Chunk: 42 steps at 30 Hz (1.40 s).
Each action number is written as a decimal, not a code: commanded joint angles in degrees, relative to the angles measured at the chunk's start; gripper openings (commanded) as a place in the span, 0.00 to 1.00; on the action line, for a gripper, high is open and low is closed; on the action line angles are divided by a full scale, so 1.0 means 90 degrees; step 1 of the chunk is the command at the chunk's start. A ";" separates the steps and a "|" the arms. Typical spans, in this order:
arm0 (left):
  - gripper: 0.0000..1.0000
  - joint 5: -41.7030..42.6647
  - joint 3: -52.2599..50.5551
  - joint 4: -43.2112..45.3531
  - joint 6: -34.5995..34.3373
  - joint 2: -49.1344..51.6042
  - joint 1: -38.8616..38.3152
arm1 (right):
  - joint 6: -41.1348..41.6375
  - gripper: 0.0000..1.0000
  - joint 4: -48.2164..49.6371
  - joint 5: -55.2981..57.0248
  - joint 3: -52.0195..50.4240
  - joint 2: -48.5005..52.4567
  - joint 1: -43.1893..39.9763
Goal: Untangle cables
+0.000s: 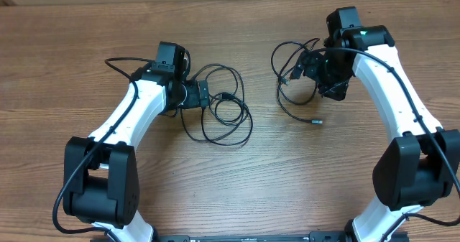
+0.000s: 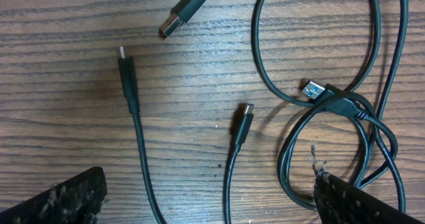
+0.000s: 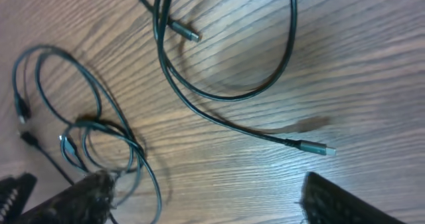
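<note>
A: Black cables [image 1: 227,98] lay on the wooden table [image 1: 72,55]. Most were in a looped tangle just beside the left gripper [image 1: 203,95], and a looser cord [image 3: 226,99] was under the right gripper [image 1: 307,71]. Which step was it?
B: I judged it a reach before a grasp. Both pairs of fingers stood spread and held nothing.
A: And the next move?
B: It called for closing on 1 strand near its plug [image 3: 317,147], away from any crossing, then pulling gently.
</note>
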 commanded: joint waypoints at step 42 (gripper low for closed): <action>1.00 -0.0068 -0.0034 0.0002 0.0053 -0.0024 -0.0034 | -0.1484 0.62 0.5268 0.1936 -0.3116 -0.0005 0.1263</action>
